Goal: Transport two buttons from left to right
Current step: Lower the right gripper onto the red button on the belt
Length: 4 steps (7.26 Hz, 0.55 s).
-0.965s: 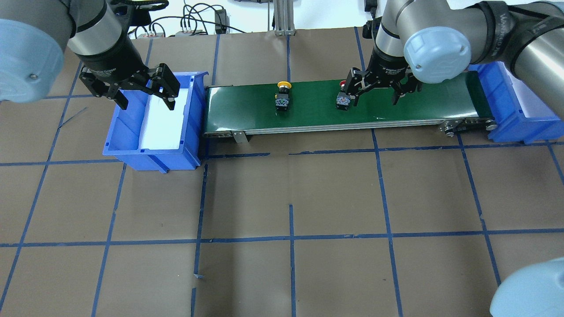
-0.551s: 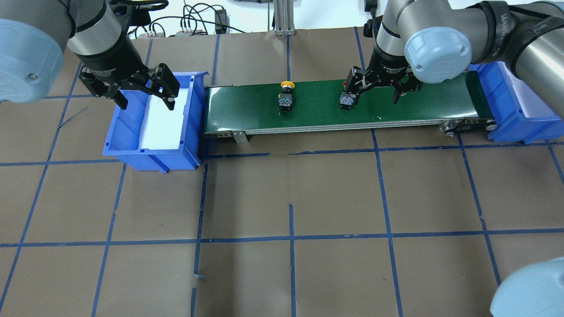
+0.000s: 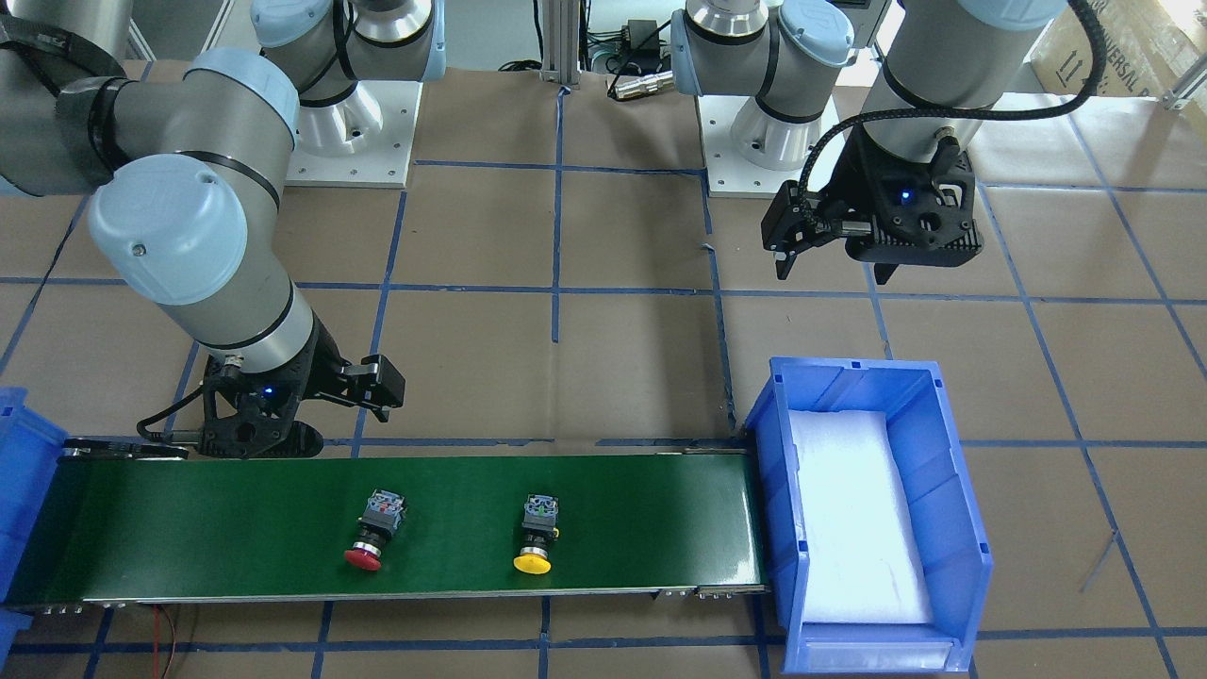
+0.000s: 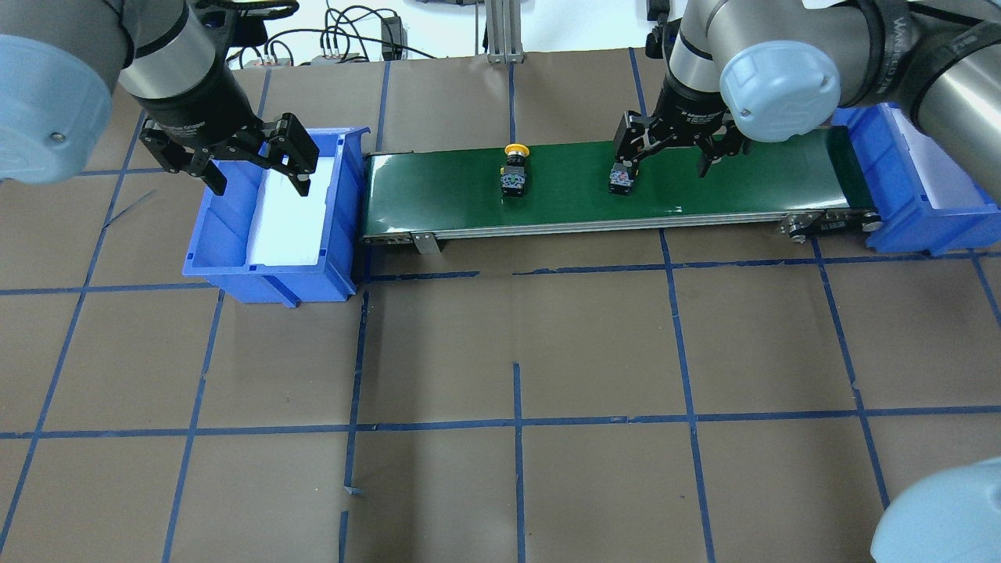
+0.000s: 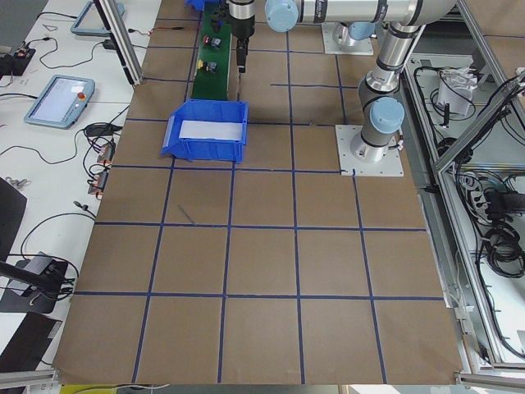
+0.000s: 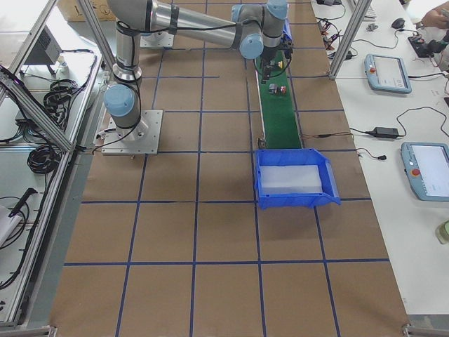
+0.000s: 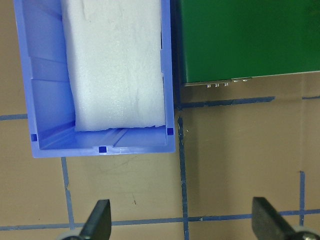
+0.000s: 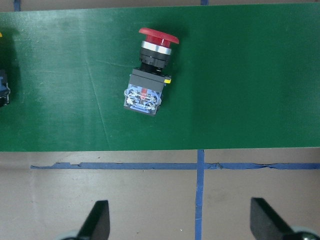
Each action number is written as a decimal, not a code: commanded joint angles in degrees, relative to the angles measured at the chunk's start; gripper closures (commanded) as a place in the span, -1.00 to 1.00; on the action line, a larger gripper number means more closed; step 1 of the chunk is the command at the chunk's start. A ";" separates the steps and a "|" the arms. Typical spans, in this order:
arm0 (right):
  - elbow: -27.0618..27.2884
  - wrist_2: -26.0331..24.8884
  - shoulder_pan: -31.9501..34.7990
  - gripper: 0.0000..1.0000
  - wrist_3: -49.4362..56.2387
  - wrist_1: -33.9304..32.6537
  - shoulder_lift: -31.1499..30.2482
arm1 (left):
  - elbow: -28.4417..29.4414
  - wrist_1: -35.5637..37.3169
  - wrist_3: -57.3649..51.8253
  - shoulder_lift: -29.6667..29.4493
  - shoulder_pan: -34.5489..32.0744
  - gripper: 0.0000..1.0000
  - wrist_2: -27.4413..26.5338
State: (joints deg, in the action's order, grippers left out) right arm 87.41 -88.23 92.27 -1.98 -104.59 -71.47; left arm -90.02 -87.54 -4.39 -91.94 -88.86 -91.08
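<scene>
1. Green conveyor belt (image 4: 743, 184): it runs across the table between a blue bin (image 4: 205, 234) at the robot's left end and a second blue bin (image 4: 907, 215) at the right end.
2. White foam liner (image 4: 285, 219): it covers the floor of the left bin.
3. Red-capped button (image 8: 150, 75): it lies on its side on the belt. The cap points to the belt's far edge and the black rear block faces the robot.
4. Yellow-capped button (image 4: 514, 168): it lies on its side on the belt's left part, cap likewise towards the far edge. It sits well apart from the red-capped button, on that button's left.
5. Right gripper (image 4: 666, 168): its fingers are spread wide and hold nothing. It hangs over the robot-side edge of the belt, level with the red-capped button. In the wrist view the fingertips (image 8: 97, 220) show over brown table paper, clear of the button.
6. Left gripper (image 4: 260, 184): its fingers are spread wide and hold nothing. It hangs above the robot-side end of the left bin, with neither button near it.
</scene>
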 commanded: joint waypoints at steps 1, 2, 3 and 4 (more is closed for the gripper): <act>-0.13 -0.01 -0.08 -1.00 -0.13 -0.17 0.01 | -0.59 0.00 -0.09 0.45 0.00 -1.00 -0.07; 0.13 -0.09 -0.08 -1.00 0.30 -0.61 0.10 | -0.59 0.00 -0.09 0.45 0.09 -1.00 -0.07; -0.31 -0.88 0.01 -1.00 0.22 -0.70 0.10 | -0.59 0.00 -0.09 0.45 0.00 -1.00 -0.07; -0.22 -1.32 -0.25 -1.00 0.48 -3.14 1.06 | -0.59 0.00 -0.09 0.45 0.00 -1.00 -0.07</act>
State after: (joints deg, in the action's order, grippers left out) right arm 87.24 -88.93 92.19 -1.72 -105.71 -71.19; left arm -90.58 -87.54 -4.48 -91.52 -88.83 -91.14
